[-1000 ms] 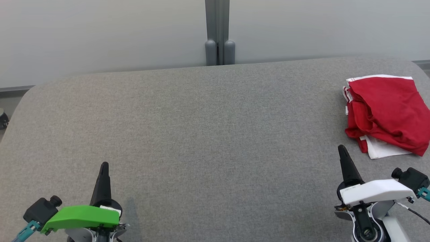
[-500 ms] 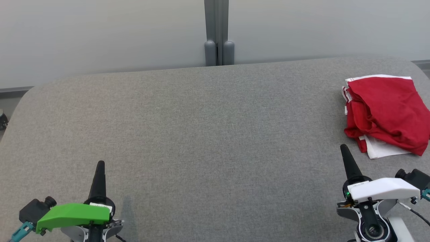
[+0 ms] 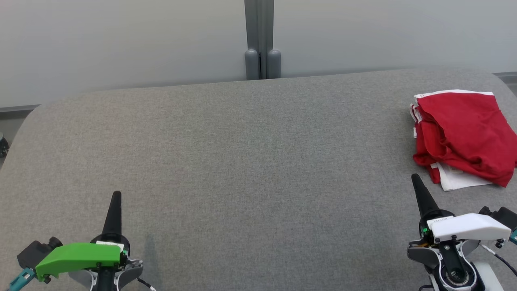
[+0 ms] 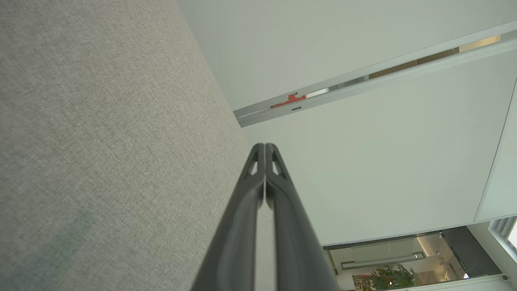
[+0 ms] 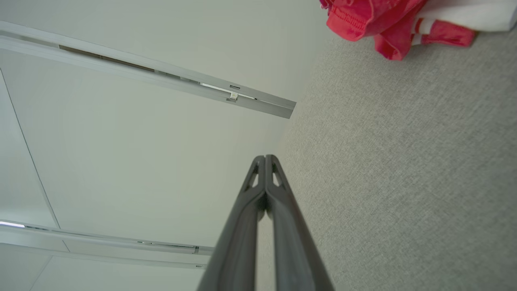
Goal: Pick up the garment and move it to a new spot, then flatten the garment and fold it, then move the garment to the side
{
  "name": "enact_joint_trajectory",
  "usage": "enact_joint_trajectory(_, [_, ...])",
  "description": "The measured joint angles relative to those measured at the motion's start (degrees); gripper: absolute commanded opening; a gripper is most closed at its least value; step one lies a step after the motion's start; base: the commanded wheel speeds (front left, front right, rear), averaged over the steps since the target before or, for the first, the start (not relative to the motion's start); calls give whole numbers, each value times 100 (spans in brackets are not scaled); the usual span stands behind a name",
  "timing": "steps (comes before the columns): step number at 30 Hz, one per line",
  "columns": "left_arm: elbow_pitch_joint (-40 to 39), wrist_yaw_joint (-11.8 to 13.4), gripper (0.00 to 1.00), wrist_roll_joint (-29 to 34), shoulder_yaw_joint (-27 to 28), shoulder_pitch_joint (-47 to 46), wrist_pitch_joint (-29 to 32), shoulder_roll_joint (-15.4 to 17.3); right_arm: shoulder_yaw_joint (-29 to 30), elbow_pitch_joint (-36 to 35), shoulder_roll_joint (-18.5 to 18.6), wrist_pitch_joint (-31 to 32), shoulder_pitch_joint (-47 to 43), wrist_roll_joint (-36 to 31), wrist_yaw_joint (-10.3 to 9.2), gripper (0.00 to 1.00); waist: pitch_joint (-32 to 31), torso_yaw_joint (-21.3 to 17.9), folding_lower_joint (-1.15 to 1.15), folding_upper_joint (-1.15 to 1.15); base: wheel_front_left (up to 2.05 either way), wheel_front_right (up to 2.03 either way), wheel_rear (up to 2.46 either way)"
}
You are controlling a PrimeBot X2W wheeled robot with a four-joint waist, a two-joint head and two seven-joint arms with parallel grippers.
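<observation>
the red garment (image 3: 464,137) lies just ahead-right of the right gripper (image 3: 417,180), long axis diagonal; both grippers' fingers together, empty, the left gripper (image 3: 116,197) being well apart.

The left gripper (image 4: 265,146), two long dark fingers pressed together, points past the edge of the grey fabric-covered table (image 4: 101,133) toward a pale wall (image 4: 363,153).

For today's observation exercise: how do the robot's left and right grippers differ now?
The left gripper wears a green cover, the right gripper a white cover. The left gripper sits far from the red garment; the right gripper's tip is near it. Both are shut and empty.
</observation>
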State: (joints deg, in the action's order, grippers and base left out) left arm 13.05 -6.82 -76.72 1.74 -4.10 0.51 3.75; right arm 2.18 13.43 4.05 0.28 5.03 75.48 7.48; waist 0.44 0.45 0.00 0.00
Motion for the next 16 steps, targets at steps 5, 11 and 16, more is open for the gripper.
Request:
enact_joint_trajectory(5, [11, -19, 0, -241, 41, -10, 69, 0, 36, 5, -1, 66, 4, 252, 0, 0, -3, -5, 0, 0, 0, 0, 0])
enact_joint_trajectory(11, [24, -23, 0, -498, 101, -41, 144, 0, 82, 12, -1, 143, 14, 526, 0, 0, -7, -12, 0, 0, 0, 0, 0])
enact_joint_trajectory(16, [34, -25, 0, -686, 146, -59, 201, -1, 116, 16, -2, 218, 27, 750, 0, 0, -10, -17, 0, 0, 0, 0, 0])
